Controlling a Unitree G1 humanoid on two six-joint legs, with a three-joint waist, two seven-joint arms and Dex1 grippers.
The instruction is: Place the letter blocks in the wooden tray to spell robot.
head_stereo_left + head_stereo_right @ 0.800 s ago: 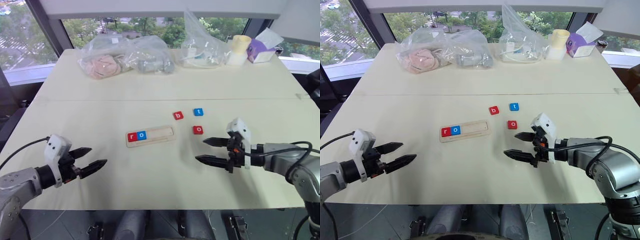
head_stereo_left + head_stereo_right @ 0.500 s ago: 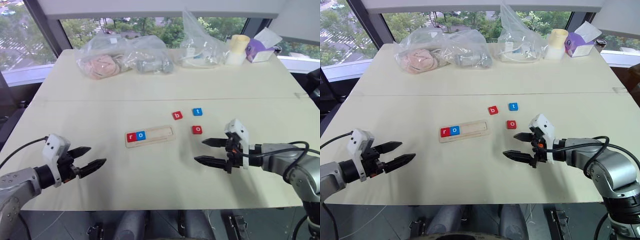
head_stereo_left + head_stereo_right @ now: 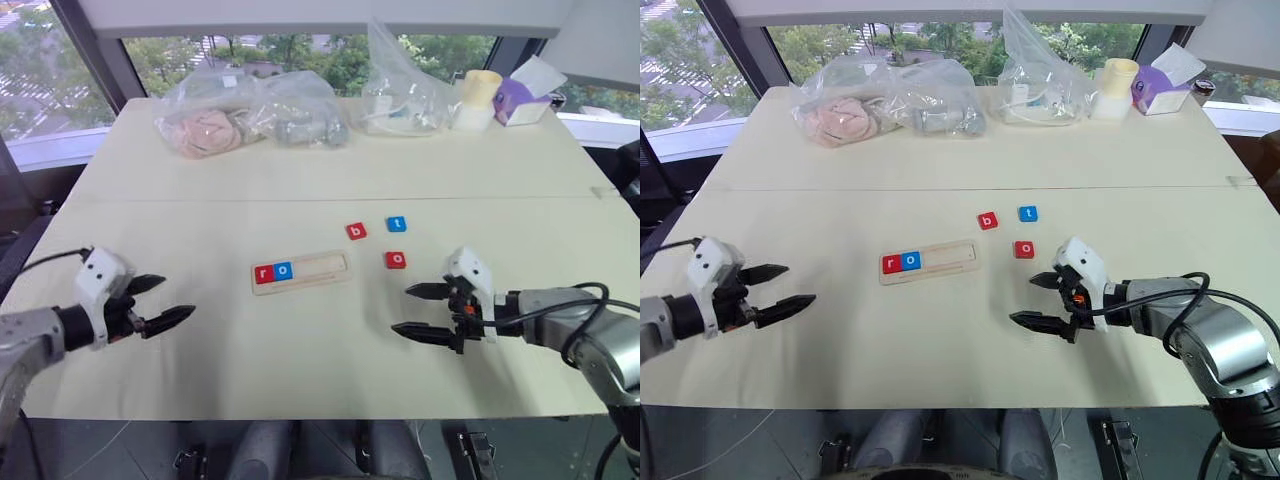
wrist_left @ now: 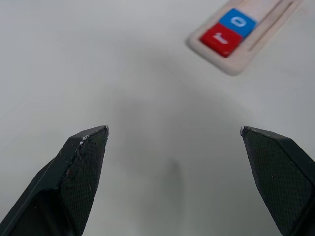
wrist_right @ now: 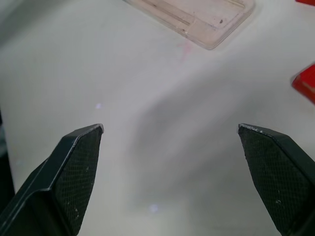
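Left gripper (image 3: 165, 303) hovers open and empty over the table (image 3: 300, 160). Tray (image 3: 301, 271) at centre holds red r (image 3: 264, 274) and blue o (image 3: 283, 270). Red b (image 3: 356, 232), blue t (image 3: 397, 224), red o (image 3: 396, 260) lie loose to its right. Right gripper (image 3: 410, 311) open, empty.
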